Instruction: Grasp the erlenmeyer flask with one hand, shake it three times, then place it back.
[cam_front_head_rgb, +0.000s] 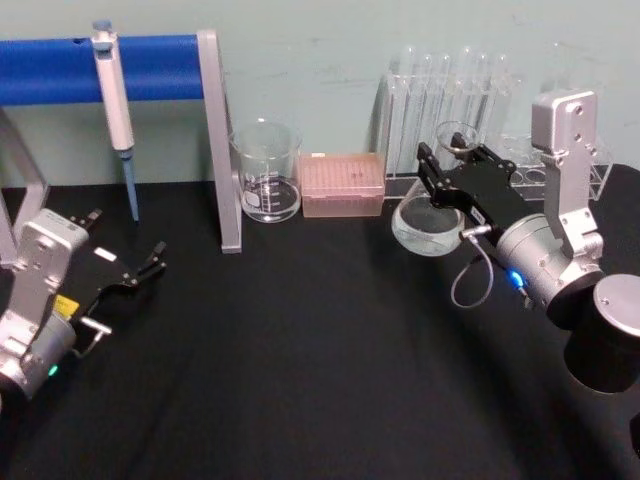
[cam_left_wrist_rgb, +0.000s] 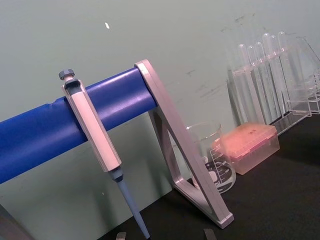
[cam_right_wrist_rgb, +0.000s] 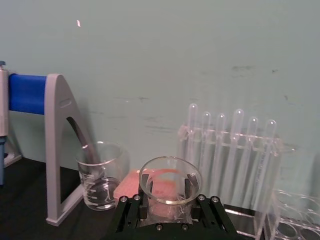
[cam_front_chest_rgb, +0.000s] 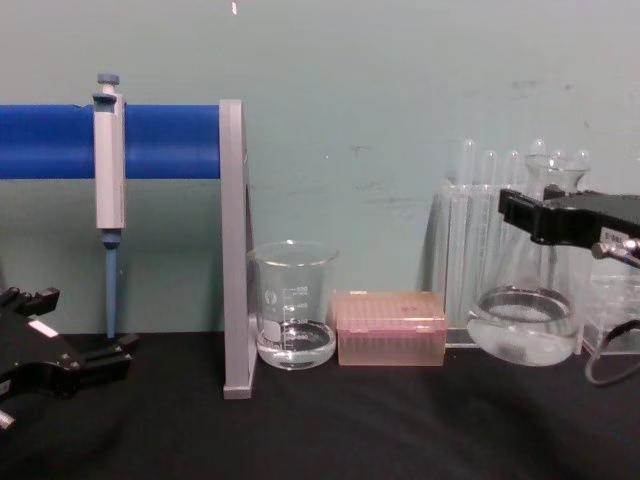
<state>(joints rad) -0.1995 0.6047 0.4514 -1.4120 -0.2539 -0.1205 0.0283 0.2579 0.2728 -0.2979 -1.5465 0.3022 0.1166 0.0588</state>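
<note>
Here, my right claw (cam_front_head_rgb: 455, 152) clamps tight on the neck of the erlenmeyer flask (cam_front_head_rgb: 425, 228) — test tubes (cam_front_head_rgb: 440, 95) close behind, pink box (cam_front_head_rgb: 343, 185) beside — while my left claw (cam_front_head_rgb: 152, 260) rests open.

Nothing is legible. The beaker (cam_front_chest_rgb: 294, 305) carries printed graduations and the left hand (cam_front_head_rgb: 156, 257) a white label (cam_front_head_rgb: 105, 255), both too small to read.

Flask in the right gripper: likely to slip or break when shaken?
Clear glass, so the flask is probably fragile and slick; the right gripper clamps only its narrow neck, so it may slip. The wide base below could swing. Left gripper rests open, far left.
</note>
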